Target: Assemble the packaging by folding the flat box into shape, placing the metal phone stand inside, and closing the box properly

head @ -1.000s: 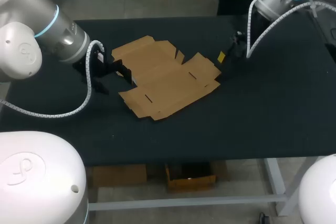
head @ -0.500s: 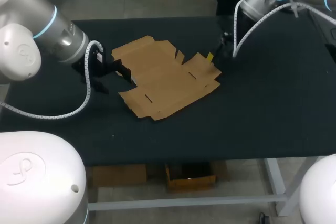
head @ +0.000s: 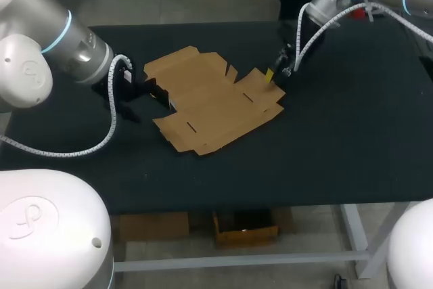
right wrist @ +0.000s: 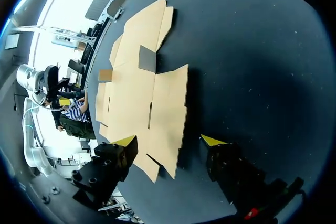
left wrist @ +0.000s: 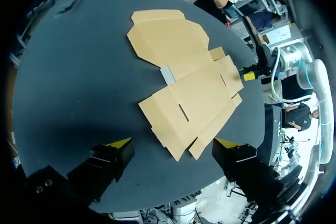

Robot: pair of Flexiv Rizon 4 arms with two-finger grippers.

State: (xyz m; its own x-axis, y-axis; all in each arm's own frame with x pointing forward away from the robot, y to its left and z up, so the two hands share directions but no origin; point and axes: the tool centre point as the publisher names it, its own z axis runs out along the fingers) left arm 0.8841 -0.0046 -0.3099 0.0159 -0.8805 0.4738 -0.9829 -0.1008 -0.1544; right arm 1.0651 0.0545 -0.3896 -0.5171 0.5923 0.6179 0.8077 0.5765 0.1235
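Note:
The flat brown cardboard box (head: 213,99) lies unfolded in the middle of the black table. A small grey tab of the box stands at its edge near its centre fold, also seen in the right wrist view as the grey piece (right wrist: 147,59). My left gripper (head: 154,91) stands open at the cardboard's left edge; in its wrist view the left gripper (left wrist: 173,142) has a corner flap between its spread fingers. My right gripper (head: 277,72) is at the right flap. In its own view the right gripper (right wrist: 169,140) is open, fingers apart on either side of a cardboard corner (right wrist: 165,161).
The black table (head: 338,140) has bare surface to the right and in front of the cardboard. Its front edge runs below the box, and its back edge is just behind the right arm.
My right arm has swung left and brought its gripper from off the cardboard to the right flap's edge, fingers narrowing a little. The left arm and the cardboard have stayed put.

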